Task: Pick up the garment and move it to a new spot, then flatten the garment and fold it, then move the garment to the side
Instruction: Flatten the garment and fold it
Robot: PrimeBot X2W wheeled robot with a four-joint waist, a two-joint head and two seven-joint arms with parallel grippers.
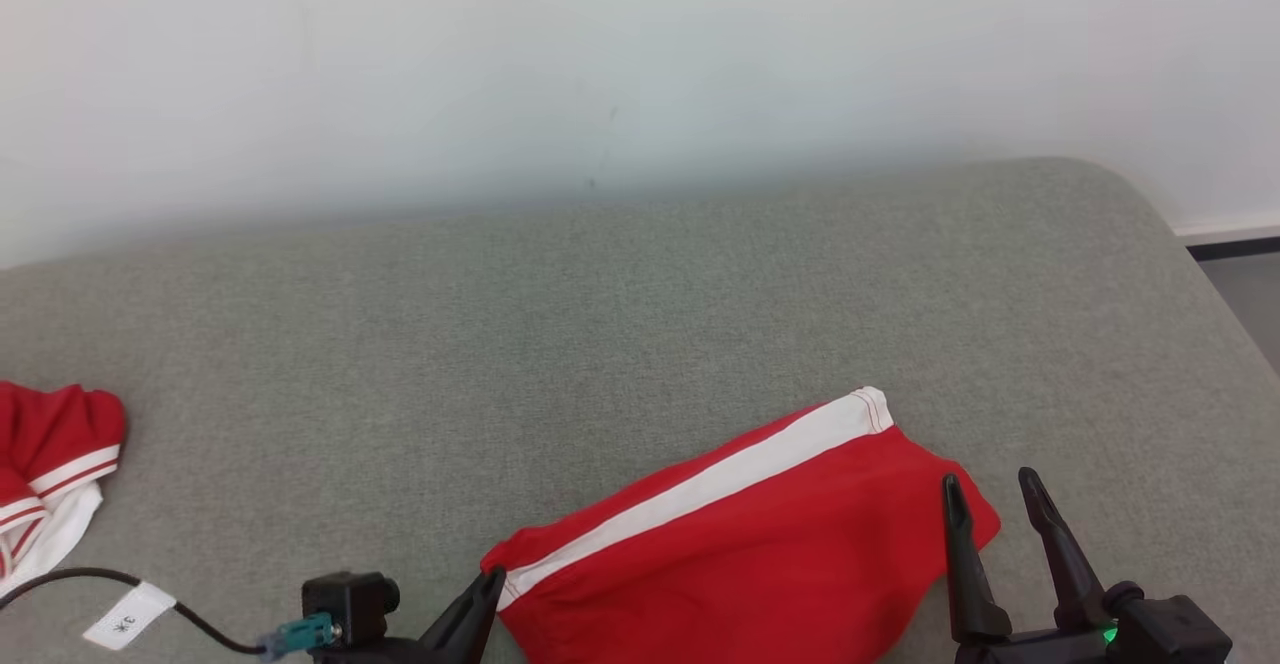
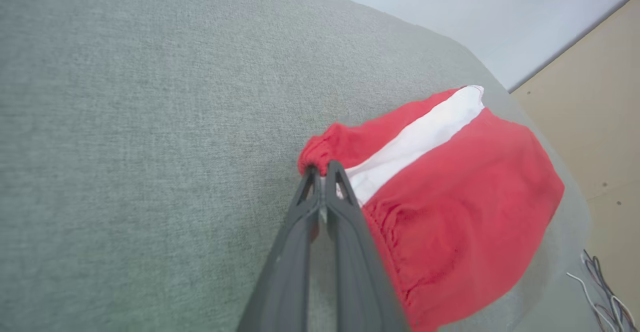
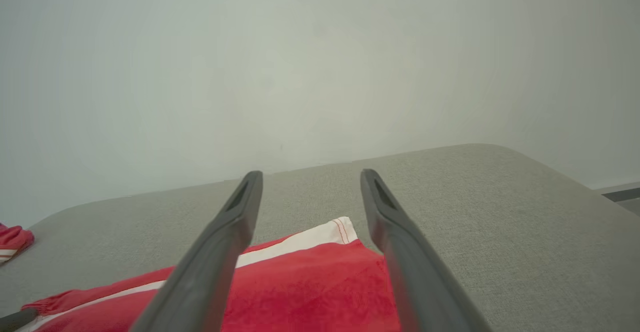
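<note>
Item: red shorts (image 1: pixel 760 544), couch (image 1: pixel 600 324) front edge; my left hand (image 2: pixel 325 170) clenched on their waistband (image 2: pixel 340 139), right hand (image 1: pixel 990 482) spread open.

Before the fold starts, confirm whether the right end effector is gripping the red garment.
No, the right end effector stands wide open, clamping none of the red garment.

Left gripper (image 2: pixel 324 168): low at the head view's bottom edge, long dark fingers pressed together, tips pinching the gathered corner of the red shorts (image 2: pixel 465 192). Left wrist (image 1: pixel 348 604) is a dark block at the frame's bottom. Right gripper (image 1: pixel 990 480): lower right, fingers spread wide, pointing up and away, holding nothing. Right wrist (image 1: pixel 1150 634) shows a green light.
</note>
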